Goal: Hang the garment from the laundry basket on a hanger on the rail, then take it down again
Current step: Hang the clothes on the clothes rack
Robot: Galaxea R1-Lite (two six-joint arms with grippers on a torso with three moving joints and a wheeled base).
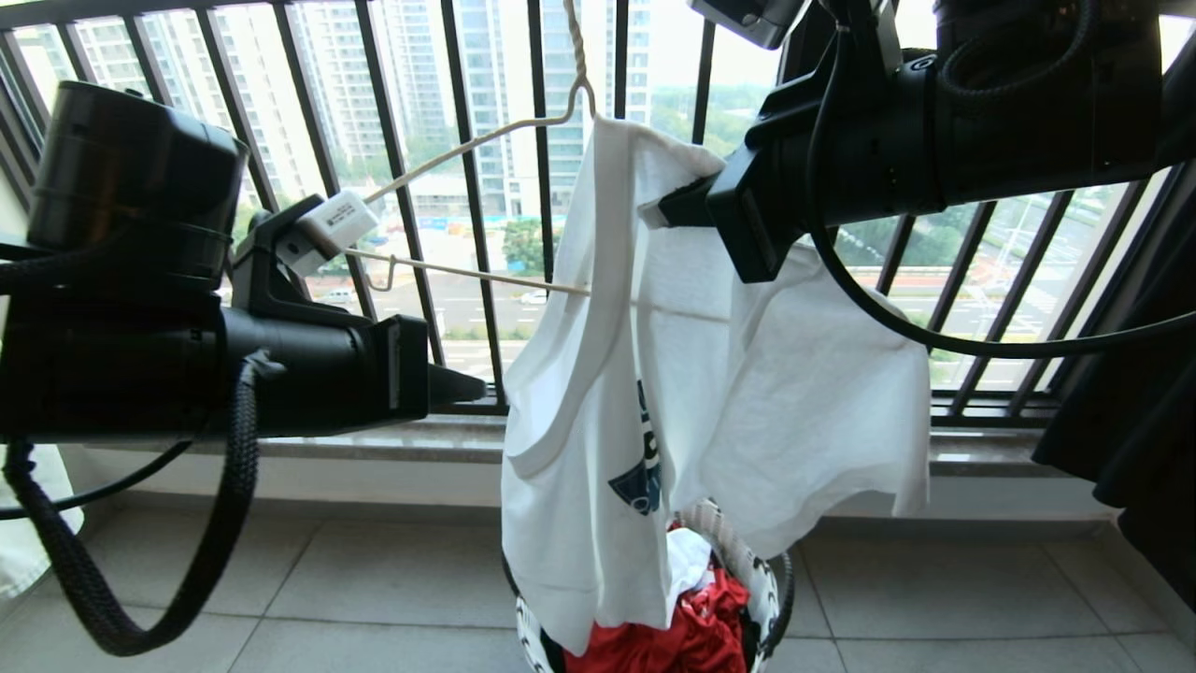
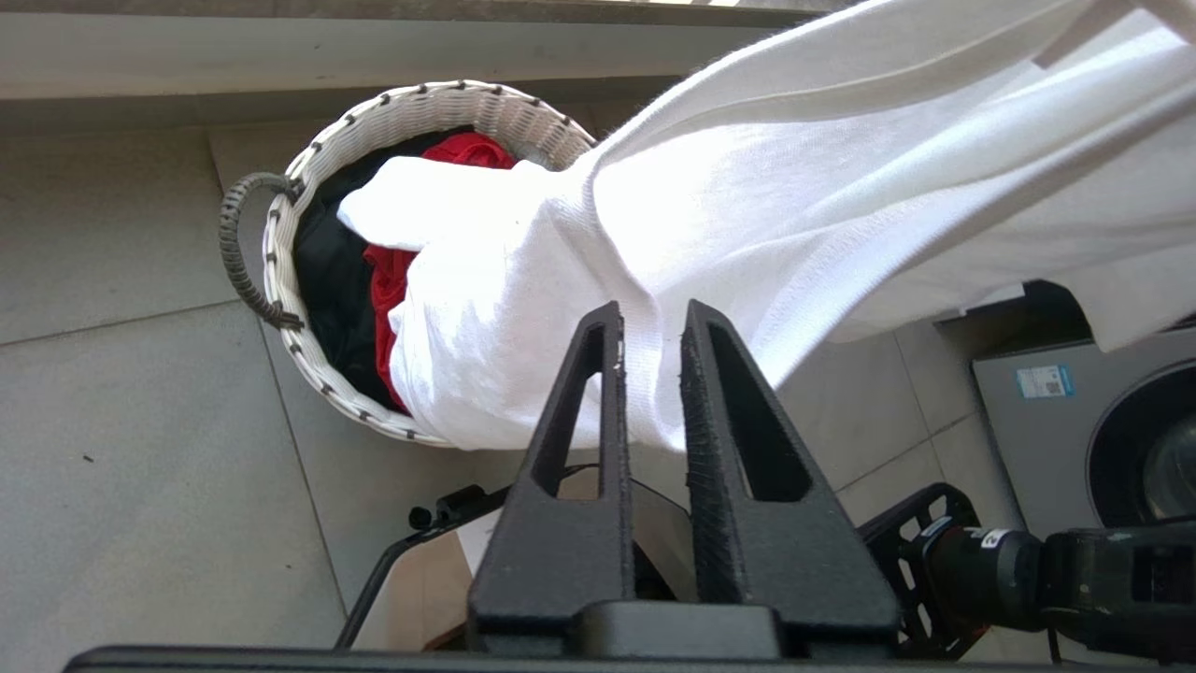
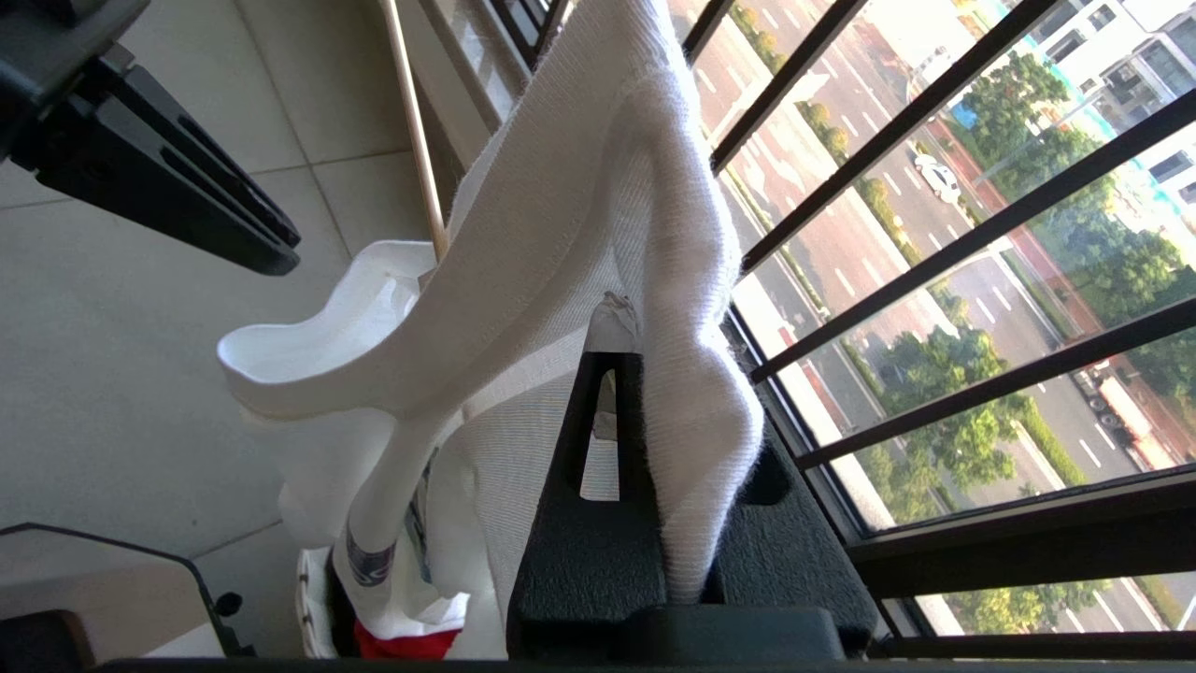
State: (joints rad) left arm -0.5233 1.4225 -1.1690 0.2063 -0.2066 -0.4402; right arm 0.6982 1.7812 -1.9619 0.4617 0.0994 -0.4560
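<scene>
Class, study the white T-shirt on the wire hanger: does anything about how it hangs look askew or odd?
Yes. The T-shirt hangs bunched on one side of the hanger; the hanger's other arm is bare. The right hand pinches the fabric near the top, and the hem trails into the laundry basket.
</scene>
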